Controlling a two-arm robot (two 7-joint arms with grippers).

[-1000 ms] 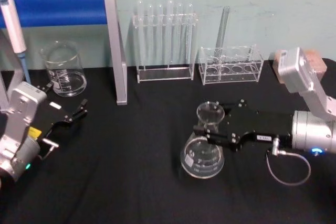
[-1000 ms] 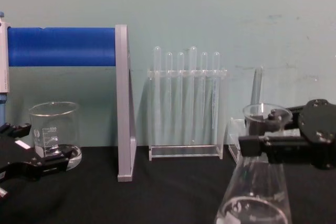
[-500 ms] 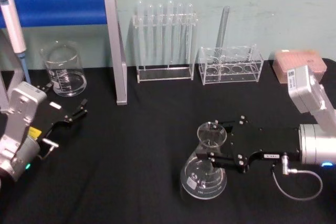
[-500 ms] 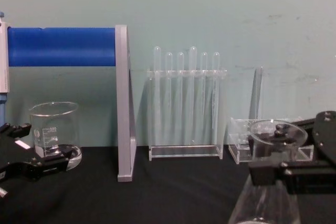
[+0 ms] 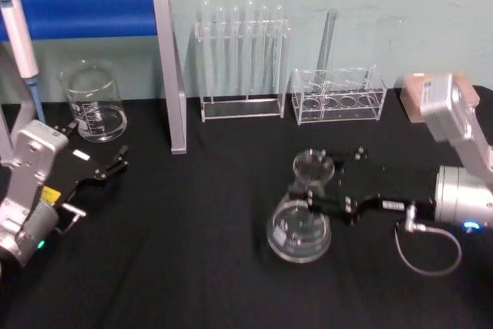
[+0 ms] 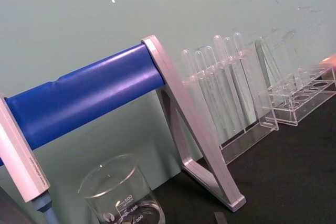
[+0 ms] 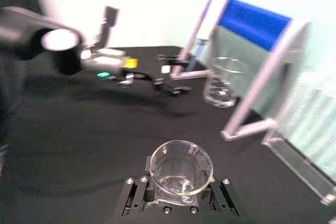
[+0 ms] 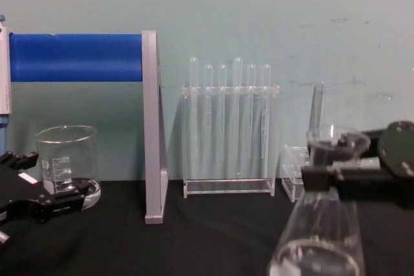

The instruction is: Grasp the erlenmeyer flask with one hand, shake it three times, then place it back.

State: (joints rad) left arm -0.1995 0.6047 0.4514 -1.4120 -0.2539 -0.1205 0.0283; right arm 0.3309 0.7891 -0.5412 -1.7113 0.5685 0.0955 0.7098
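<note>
The erlenmeyer flask (image 5: 299, 225) is clear glass and stands upright at centre right over the black table (image 5: 192, 252), with my right gripper (image 5: 312, 182) shut on its narrow neck just under the flared rim. From the chest the flask (image 8: 320, 231) looms large at lower right, the black gripper (image 8: 323, 174) clamped across its neck. Whether the base touches the table I cannot tell. The right wrist view looks down into the flask's rim (image 7: 181, 169) between the two fingers (image 7: 137, 192). My left gripper (image 5: 108, 169) rests open at the table's left side, holding nothing.
A glass beaker (image 5: 94, 102) stands at back left beside a blue bar on a grey post (image 5: 169, 75) with a pipette (image 5: 19, 36). A rack of test tubes (image 5: 243, 59), a second clear rack (image 5: 339, 96) and a pink box (image 5: 412, 90) line the back.
The right gripper has carried the flask back up and away from me after dipping lower and nearer half a second ago. The left arm has not moved.
</note>
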